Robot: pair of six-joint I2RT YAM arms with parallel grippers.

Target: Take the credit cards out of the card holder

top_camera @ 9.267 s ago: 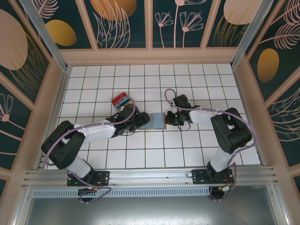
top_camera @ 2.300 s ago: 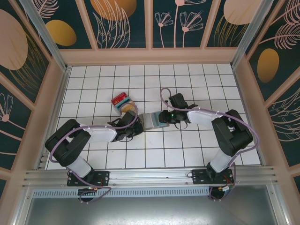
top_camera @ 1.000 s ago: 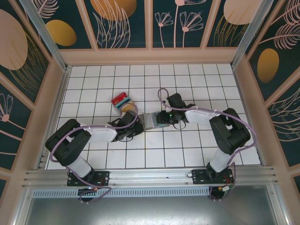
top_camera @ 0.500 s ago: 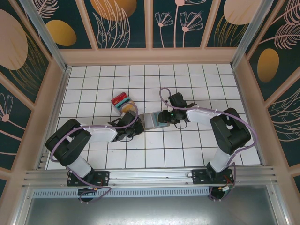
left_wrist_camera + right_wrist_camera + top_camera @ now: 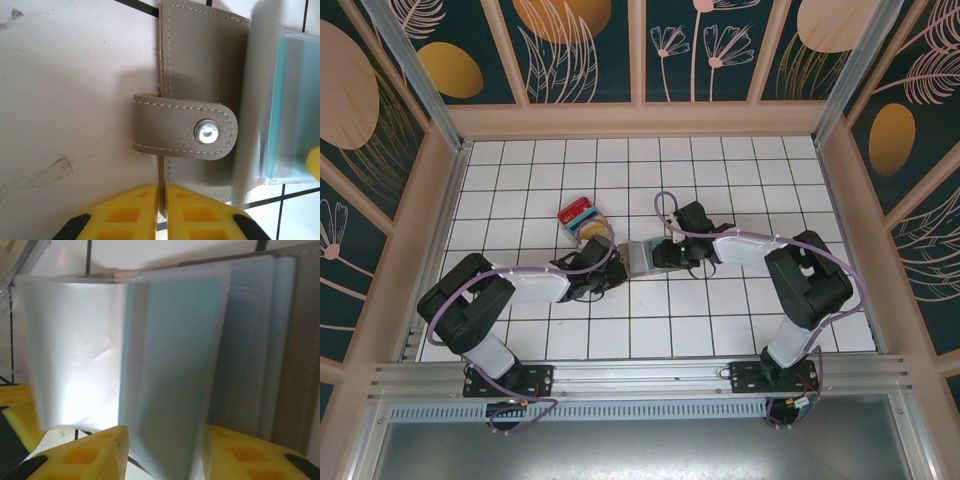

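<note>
Grey-tan leather card holder (image 5: 642, 257) lies on the white tiles (image 5: 650, 300). Its edge, beside the snap tab (image 5: 185, 131), is clamped in the closed left gripper (image 5: 162, 192). With fingers apart, the right gripper (image 5: 165, 442) straddles a clear sleeve (image 5: 75, 350) and a teal credit card (image 5: 175, 350).

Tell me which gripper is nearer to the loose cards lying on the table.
Left. The left gripper pinches the card holder just beside the loose cards; the right gripper is over the holder's sleeves.
</note>
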